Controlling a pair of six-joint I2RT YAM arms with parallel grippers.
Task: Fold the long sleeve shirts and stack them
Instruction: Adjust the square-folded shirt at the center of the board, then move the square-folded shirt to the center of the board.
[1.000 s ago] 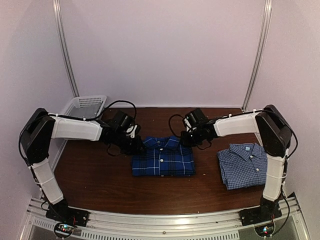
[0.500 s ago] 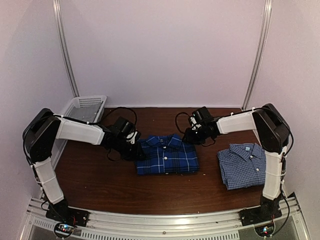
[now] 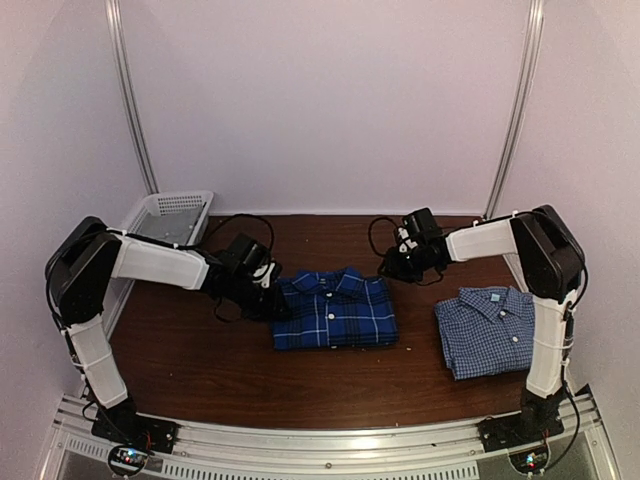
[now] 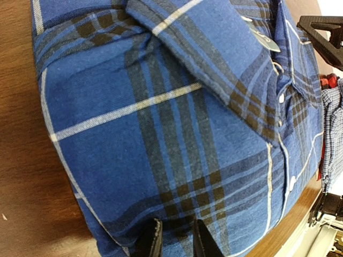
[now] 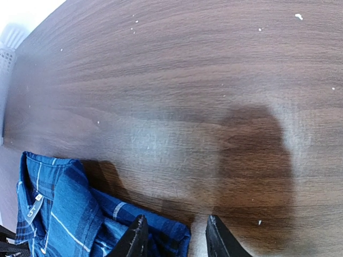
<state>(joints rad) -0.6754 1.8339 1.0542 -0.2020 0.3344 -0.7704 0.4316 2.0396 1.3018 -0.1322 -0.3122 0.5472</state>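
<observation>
The dark royal-blue plaid shirt (image 3: 335,310) lies folded, collar to the back, at the table's middle. My left gripper (image 3: 272,300) is at its left edge. In the left wrist view its fingers (image 4: 176,241) are pinched close on the plaid cloth (image 4: 161,134). My right gripper (image 3: 392,268) hovers just off the shirt's back right corner. In the right wrist view it (image 5: 174,238) is open, with the shirt's corner (image 5: 64,214) by its left finger. The paler small-check shirt (image 3: 487,330) lies folded at the right and shows at the right edge of the left wrist view (image 4: 332,134).
A white mesh basket (image 3: 170,212) stands at the back left corner. Bare brown tabletop (image 3: 200,370) runs along the front and between the two shirts. Metal uprights and white walls close in the back and sides.
The plaid shirt has slid a little to the right. My right gripper has let go of its back right corner and drawn away to the right. My left gripper stays on the left edge.
</observation>
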